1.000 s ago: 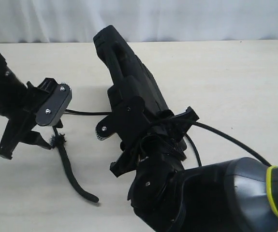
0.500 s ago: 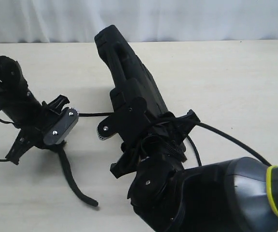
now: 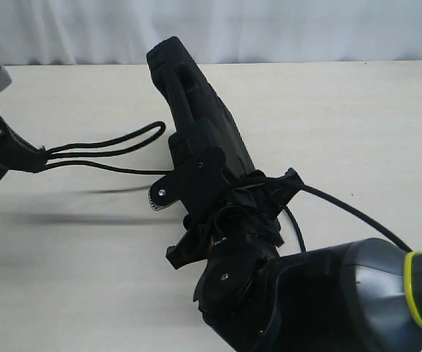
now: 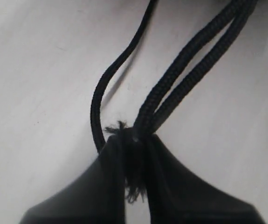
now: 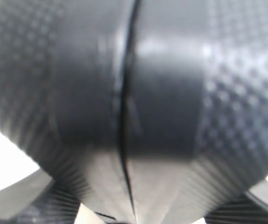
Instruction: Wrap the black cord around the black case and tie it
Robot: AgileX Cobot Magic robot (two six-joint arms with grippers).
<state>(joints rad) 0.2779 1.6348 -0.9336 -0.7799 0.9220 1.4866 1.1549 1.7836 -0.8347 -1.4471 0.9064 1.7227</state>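
Left gripper (image 4: 134, 140) pinches the black cord (image 4: 147, 112) left of the black case (image 3: 196, 103), clamped by right gripper (image 3: 229, 187); wrapping likely comes next.

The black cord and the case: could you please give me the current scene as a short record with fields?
left gripper: shut on the black cord by its frayed tuft
right gripper: clamped across the black case
cord run: a doubled strand and a single strand lead from the left gripper toward the case
surface: pale table
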